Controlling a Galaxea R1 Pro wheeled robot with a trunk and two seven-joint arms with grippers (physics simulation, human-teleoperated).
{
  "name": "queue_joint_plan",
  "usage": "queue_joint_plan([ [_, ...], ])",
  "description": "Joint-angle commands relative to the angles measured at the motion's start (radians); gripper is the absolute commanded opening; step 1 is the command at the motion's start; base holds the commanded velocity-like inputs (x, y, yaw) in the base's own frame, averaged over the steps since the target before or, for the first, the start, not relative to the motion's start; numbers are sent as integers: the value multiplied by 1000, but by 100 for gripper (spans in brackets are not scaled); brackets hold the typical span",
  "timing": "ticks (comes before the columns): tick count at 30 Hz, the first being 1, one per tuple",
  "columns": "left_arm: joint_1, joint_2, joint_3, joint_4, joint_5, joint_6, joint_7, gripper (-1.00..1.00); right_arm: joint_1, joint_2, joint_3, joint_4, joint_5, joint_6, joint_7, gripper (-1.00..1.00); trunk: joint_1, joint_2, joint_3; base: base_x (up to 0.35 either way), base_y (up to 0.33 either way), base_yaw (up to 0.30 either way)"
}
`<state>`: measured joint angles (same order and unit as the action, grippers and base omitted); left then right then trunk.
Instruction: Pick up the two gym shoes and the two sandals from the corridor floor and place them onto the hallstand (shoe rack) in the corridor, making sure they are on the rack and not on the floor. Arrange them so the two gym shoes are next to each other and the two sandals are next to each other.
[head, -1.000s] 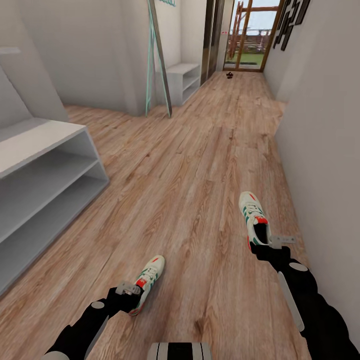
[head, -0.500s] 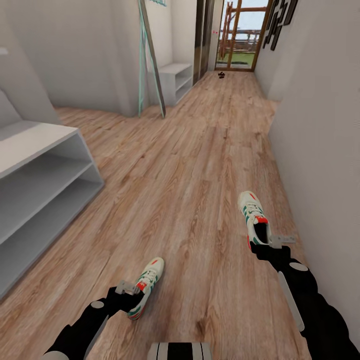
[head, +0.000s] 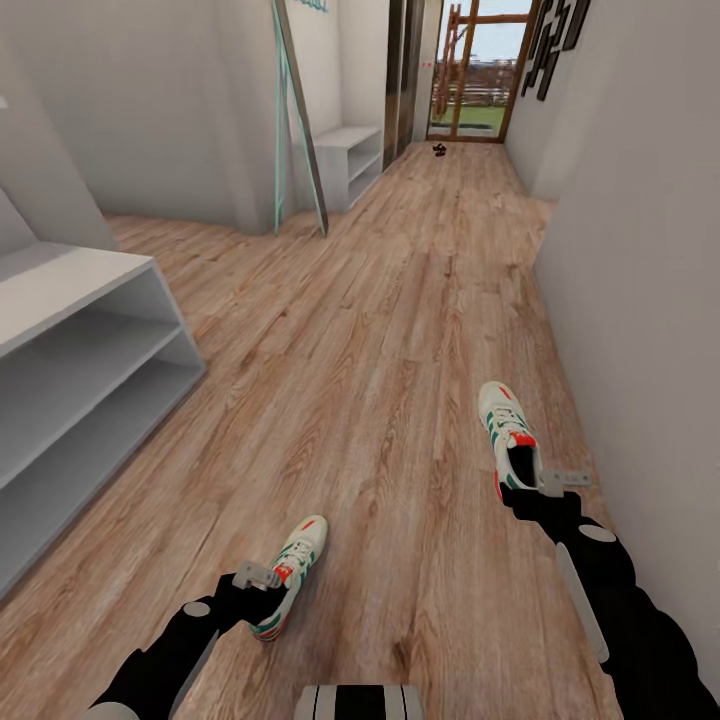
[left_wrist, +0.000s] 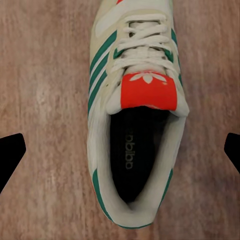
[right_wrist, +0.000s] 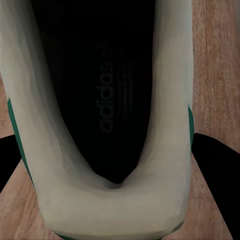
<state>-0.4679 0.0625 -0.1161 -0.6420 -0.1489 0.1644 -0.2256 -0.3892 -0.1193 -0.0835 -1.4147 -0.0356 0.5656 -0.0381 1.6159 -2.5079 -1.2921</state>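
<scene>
Two white gym shoes with green stripes are near me on the wood-plank corridor floor (head: 380, 330). My left gripper (head: 262, 590) hovers over the heel of the left gym shoe (head: 297, 562) (left_wrist: 137, 115). Its fingertips (left_wrist: 11, 154) stand wide apart, with bare floor between them and the shoe. My right gripper (head: 528, 488) is shut on the heel of the right gym shoe (head: 504, 428) (right_wrist: 107, 100), its fingers (right_wrist: 215, 165) against the shoe's sides. The light-grey hallstand (head: 70, 285) stands at the left. The sandals (head: 438, 150) are a small dark pair far down the corridor.
A wall (head: 640, 250) runs close along my right side. A plain low grey bench (head: 350, 160) and a leaning mirror (head: 298, 120) stand against the left wall further on. A glass door (head: 480, 70) closes the corridor's far end.
The whole view has swung a little, so the hallstand, bench and door sit further left in the picture. Both arms and the right shoe hold the same places relative to me; the left shoe has shifted slightly nearer.
</scene>
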Motion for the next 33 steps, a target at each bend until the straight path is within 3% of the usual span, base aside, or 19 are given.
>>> queue_joint_plan([
  [1,0,1,-2,-2,-9,4,-3,100,0,0,1,-1,-4,5,-3,-100,0,0,-1,0,1,-70],
  [18,0,0,-2,-4,-10,3,-4,100,0,0,1,-1,-6,5,-5,-100,0,0,-1,0,0,-74],
  [25,1,1,-3,-4,-11,-6,-3,100,0,0,1,-1,-6,5,-5,-100,3,-2,-29,0,0,-1],
  [31,1,4,-2,4,-12,-55,-1,100,0,0,1,-1,-6,5,-5,-100,4,-3,-46,0,0,0],
  [33,1,6,-1,7,-12,-109,0,100,0,0,1,-1,-6,5,-5,-100,4,-3,-49,0,0,0],
])
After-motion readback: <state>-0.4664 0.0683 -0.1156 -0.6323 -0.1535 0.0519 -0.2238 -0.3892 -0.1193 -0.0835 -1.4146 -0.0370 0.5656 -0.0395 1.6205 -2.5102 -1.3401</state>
